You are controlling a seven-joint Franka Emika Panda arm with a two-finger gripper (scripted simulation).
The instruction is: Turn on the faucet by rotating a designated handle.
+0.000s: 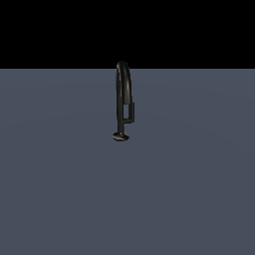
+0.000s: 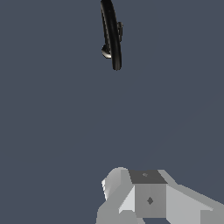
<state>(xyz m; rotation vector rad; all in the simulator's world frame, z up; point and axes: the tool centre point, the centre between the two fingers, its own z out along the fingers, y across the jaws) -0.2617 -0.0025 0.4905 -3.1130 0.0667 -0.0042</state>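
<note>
The faucet [image 1: 123, 99] is seen standing upright on its small round base on the grey surface [image 1: 60, 189], well apart from the gripper [image 2: 144, 197], of which only a grey block is shown in the wrist view; whether the claw is wide or narrow cannot be told. The handle [image 1: 130, 112] is found beside the stem, toward the exterior view's right. It is judged rigid, glossy and probably slippery, so it is best pressed near its free end.
</note>
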